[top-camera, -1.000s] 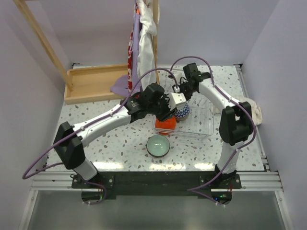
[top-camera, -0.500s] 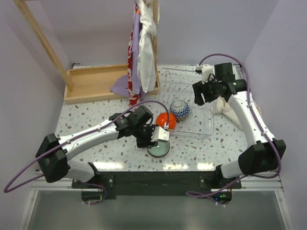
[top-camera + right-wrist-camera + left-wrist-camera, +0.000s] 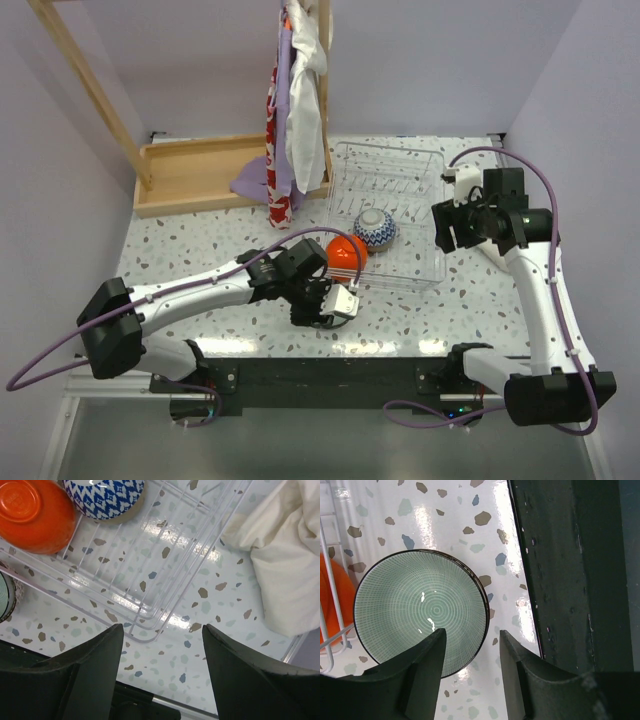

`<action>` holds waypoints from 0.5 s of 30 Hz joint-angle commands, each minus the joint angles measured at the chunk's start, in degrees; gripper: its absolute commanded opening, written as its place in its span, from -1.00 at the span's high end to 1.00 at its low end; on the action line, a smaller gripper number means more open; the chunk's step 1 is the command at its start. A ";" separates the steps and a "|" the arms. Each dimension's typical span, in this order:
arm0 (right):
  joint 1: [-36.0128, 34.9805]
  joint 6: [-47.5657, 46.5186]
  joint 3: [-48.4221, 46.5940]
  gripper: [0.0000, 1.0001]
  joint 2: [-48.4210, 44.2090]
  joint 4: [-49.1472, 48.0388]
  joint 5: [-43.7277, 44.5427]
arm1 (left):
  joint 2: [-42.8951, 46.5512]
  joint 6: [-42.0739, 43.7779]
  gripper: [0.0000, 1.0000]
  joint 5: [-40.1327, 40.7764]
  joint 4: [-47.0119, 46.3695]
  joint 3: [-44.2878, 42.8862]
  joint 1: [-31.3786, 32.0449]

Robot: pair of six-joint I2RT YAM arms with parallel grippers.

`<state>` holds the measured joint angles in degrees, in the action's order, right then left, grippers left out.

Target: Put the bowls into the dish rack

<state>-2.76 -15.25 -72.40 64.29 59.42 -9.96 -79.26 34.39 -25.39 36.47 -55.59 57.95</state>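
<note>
At seven o'clock off the dish rack, the green bowl sits upright on the counter, the left pincer half open over its rim. Glazed, brittle and probably slick, it wants a firm rim pinch; the right pincer hangs released, empty.

Orange bowl, blue-patterned bowl in dish rack.

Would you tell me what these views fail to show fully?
Top view: green bowl mostly hidden beneath the left hand.
Left wrist view: orange bowl cut off by the left edge.
Right wrist view: blue-patterned bowl cut by the top edge, cloth by the right edge.
</note>
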 commanded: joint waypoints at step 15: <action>0.92 -0.40 3.40 -0.35 -4.00 0.70 -1.03 | -8.01 -3.36 0.16 -1.51 -3.86 -4.35 1.37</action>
<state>-2.07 -15.27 -69.82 61.36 60.25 -10.02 -86.43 32.01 -25.56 34.20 -56.95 59.02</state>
